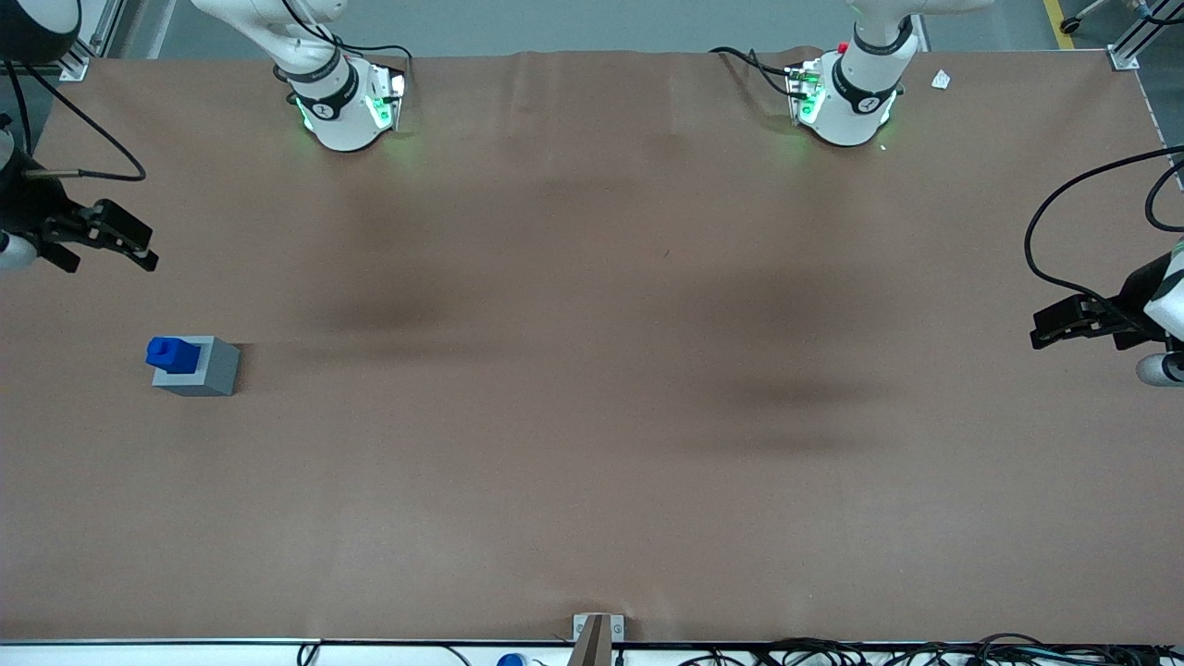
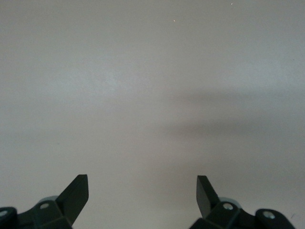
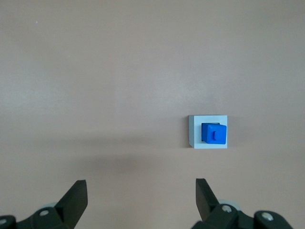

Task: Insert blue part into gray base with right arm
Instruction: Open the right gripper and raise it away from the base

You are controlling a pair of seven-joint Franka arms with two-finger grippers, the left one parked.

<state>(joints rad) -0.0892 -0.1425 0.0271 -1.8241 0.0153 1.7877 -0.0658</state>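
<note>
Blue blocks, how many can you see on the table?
1. The blue part sits in the top of the gray base, toward the working arm's end of the table. The gripper hangs open, away from it, holding nothing.

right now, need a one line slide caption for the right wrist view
Blue part seated in the gray base on the brown table, with the open right gripper raised clear of both.
</note>
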